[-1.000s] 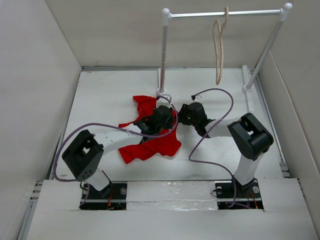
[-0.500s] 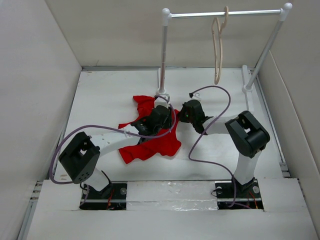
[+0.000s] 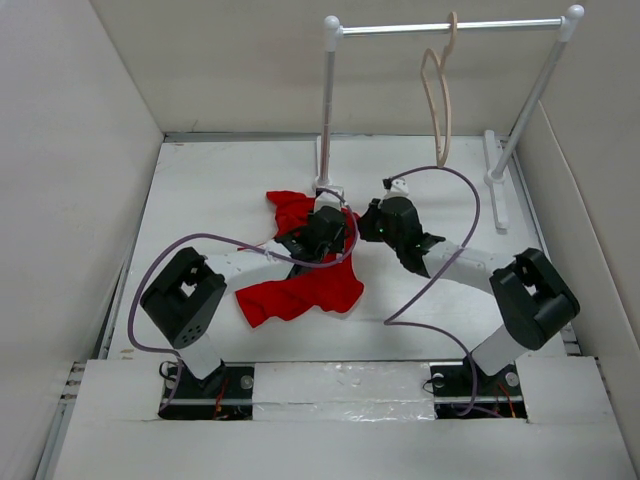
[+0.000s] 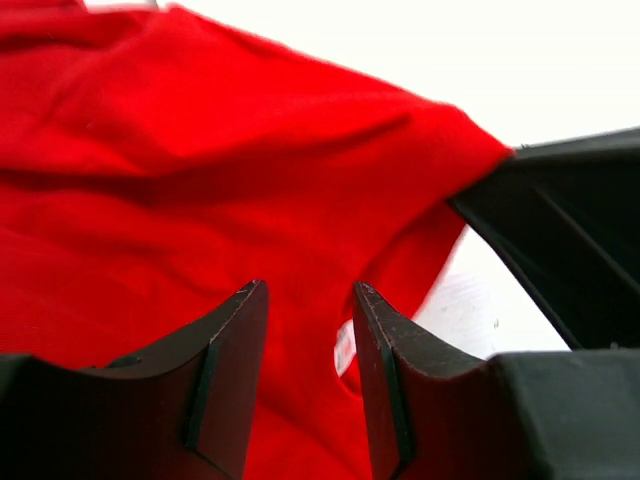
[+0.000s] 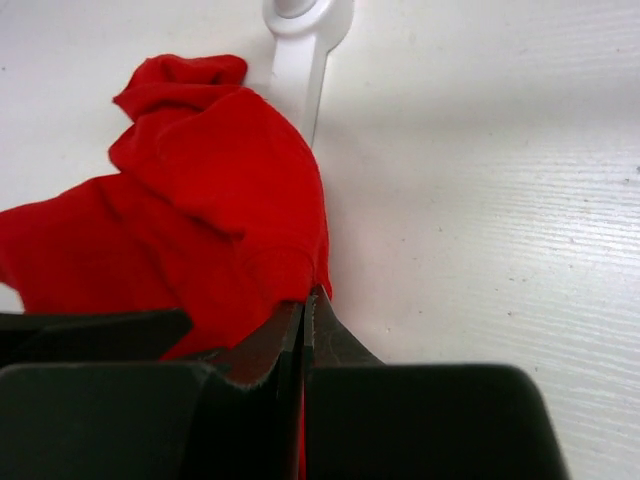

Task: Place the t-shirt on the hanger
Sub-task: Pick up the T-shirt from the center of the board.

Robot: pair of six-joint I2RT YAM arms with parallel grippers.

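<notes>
Nearest us, the t-shirt (image 3: 300, 288) lies crumpled on the white worktop (image 3: 220, 190) between the two arms. Its long run goes from the near left up toward the foot of the white rack (image 3: 328, 110).

The right arm's fingers (image 5: 268, 352) are pressed together, with the shirt's right edge pinched at their tips. The left arm's fingers (image 4: 235, 372) stand a narrow gap apart just over the cloth's middle and clamp nothing.

The hanger (image 3: 441, 155) hangs from the rack's rod far to the right, well apart from the shirt and above it. We judge the right arm nearer to it, so the cloth must travel up and away. White walls (image 3: 80, 150) close in the sides.
</notes>
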